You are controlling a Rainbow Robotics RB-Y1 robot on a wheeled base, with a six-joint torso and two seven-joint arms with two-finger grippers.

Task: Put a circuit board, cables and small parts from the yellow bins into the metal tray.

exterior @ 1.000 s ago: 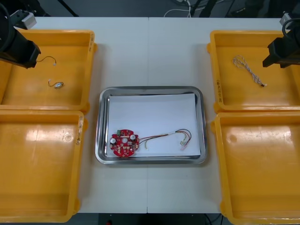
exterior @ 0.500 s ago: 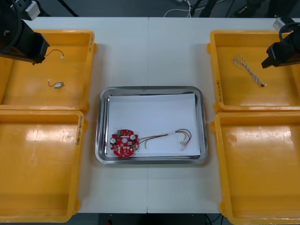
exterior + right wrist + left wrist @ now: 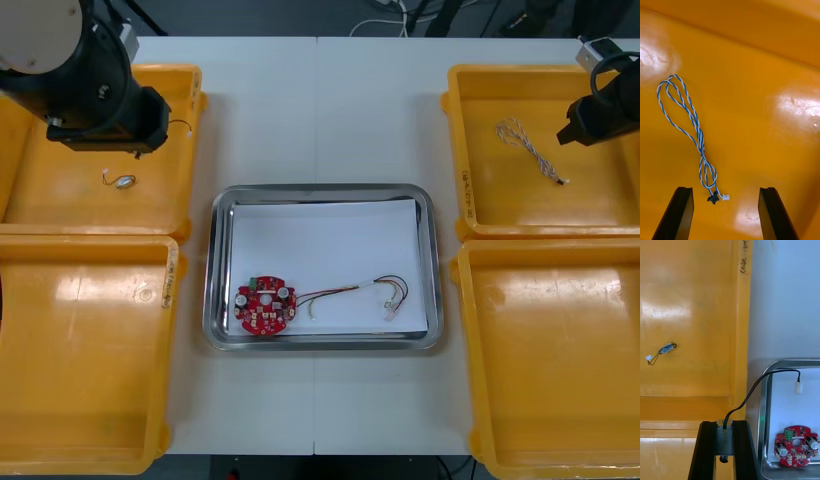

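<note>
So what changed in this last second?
The left gripper, shut on the black cable, swung right across the far left bin toward the tray, carrying the cable. The right gripper moved lower, open above the blue and white cable; the circuit board and red and yellow cable lay unmoved.

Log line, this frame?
left hand: shut on black cable, at bin rim; right hand: open over blue-white cable; tray: board, red-yellow cable

Glossy yellow plastic, bins [image 3: 100, 380] either side of the tray [image 3: 218, 300], glare patches all over their floors. Tray rim polished metal, mirror-bright; inside matt white, paper-like. Smooth, matt table [image 3: 320, 120] around the tray. Smooth dark sheath on the black cable [image 3: 784, 370] over the tray's corner.
</note>
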